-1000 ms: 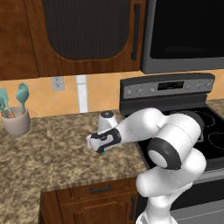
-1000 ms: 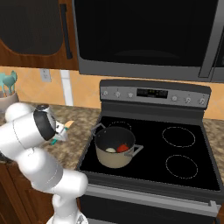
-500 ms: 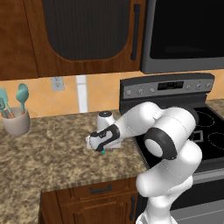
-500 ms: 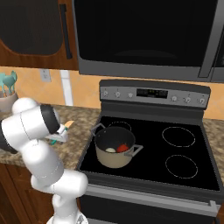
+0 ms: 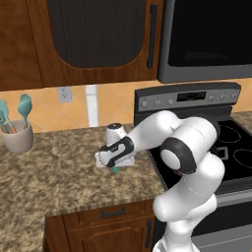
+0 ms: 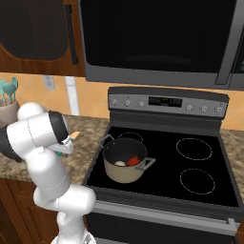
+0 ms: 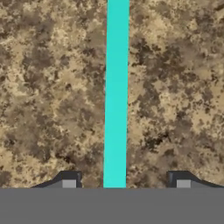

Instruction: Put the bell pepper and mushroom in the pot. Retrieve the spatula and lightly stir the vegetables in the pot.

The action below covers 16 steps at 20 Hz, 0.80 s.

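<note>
The spatula's thin teal handle (image 7: 117,92) lies on the speckled granite counter and runs straight up the hand view between my two finger tips. My gripper (image 7: 126,183) is open, with a gap on each side of the handle. From the left base camera my gripper (image 5: 114,166) points down at the counter, a teal bit of the spatula (image 5: 115,170) showing under it. The tan-orange blade (image 6: 75,136) pokes out beside my arm. The beige pot (image 6: 125,159) stands on the stove's front left burner, holding the red bell pepper (image 6: 134,161) and the pale mushroom (image 6: 120,163).
A beige utensil cup (image 5: 17,138) with teal spoon-headed utensils stands at the counter's far left by the wall. The black stove top (image 6: 190,162) lies to the right of the counter. Dark wood cabinets and a microwave hang overhead.
My hand has stayed low over the spatula on the counter, while the arm's elbow has barely shifted. The pot and the vegetables have not moved.
</note>
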### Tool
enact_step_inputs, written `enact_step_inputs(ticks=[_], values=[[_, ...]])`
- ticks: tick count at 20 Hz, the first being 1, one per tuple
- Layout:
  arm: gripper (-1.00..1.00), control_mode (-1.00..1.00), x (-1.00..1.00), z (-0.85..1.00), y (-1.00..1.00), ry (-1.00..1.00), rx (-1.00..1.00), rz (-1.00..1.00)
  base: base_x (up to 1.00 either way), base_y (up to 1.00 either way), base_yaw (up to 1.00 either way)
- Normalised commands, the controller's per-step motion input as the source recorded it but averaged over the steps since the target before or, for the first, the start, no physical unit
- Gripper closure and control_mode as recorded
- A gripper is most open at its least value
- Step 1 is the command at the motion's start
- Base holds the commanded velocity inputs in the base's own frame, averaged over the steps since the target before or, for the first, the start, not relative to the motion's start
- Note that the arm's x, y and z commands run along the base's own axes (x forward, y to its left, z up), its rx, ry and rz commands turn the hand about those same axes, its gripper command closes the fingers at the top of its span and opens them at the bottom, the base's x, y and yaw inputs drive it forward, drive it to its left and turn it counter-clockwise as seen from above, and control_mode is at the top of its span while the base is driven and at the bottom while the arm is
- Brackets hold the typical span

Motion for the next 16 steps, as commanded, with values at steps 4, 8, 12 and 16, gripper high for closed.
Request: enact_step_inputs(ticks=[4, 8, 12, 16], values=[[1.0, -1.0, 0.0, -0.27, 0.11, 0.01, 0.0, 0.0, 0.0, 0.0, 0.0], [1.0, -1.0, 0.0, -0.24, 0.17, 0.02, 0.0, 0.0, 0.0, 0.0, 0.0], [1.0, -1.0, -0.03, -0.24, 0.08, 0.04, 0.0, 0.0, 0.0, 0.0, 0.0], [1.0, -1.0, -0.08, -0.18, 0.01, 0.06, 0.0, 0.0, 0.0, 0.0, 0.0]])
